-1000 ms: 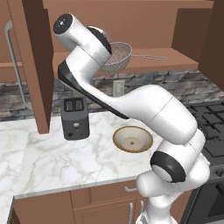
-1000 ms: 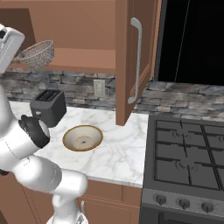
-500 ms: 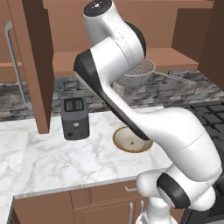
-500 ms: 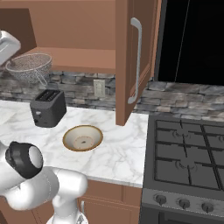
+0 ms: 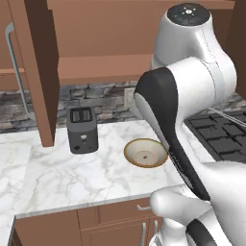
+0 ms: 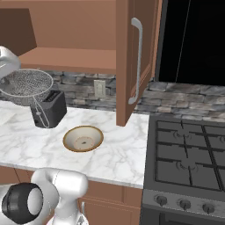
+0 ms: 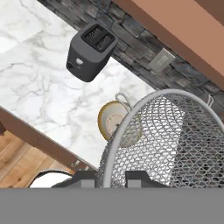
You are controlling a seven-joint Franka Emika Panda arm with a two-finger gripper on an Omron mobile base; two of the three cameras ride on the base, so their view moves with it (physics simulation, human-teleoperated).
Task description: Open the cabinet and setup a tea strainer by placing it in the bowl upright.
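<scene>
Gripper [image 7: 110, 177]: the two dark fingertips stand close together at the rim of the tea strainer [image 7: 166, 144], clamped on it. The mesh cup spreads up and to the right from the fingertips in the hand view, its metal rim curving over the bowl [image 7: 114, 121] on the counter beyond.

Tea strainer [image 6: 25, 87], right base view: held in the air at the left edge, above the counter [image 6: 114, 149], in front of the toaster [image 6: 48, 110] and up and to the left of the bowl [image 6: 83, 139]. It is clear of the bowl. In the left base view a thin bright rod, apparently the strainer's handle, shows at the right edge above the stove [image 5: 221, 137].

Bowl [image 5: 145, 153]: sits upright on the marble counter [image 5: 62, 178], to the right of the toaster [image 5: 82, 129] and apart from it.

Cabinet [image 6: 83, 39]: open; its right door [image 6: 134, 57] stands swung outward with the long bar handle facing the camera, and the shelf [image 6: 70, 59] inside lies bare. A wall outlet [image 6: 99, 88] sits on the stone backsplash below the shelf. The stove [image 6: 189, 154] adjoins the counter on the right.
</scene>
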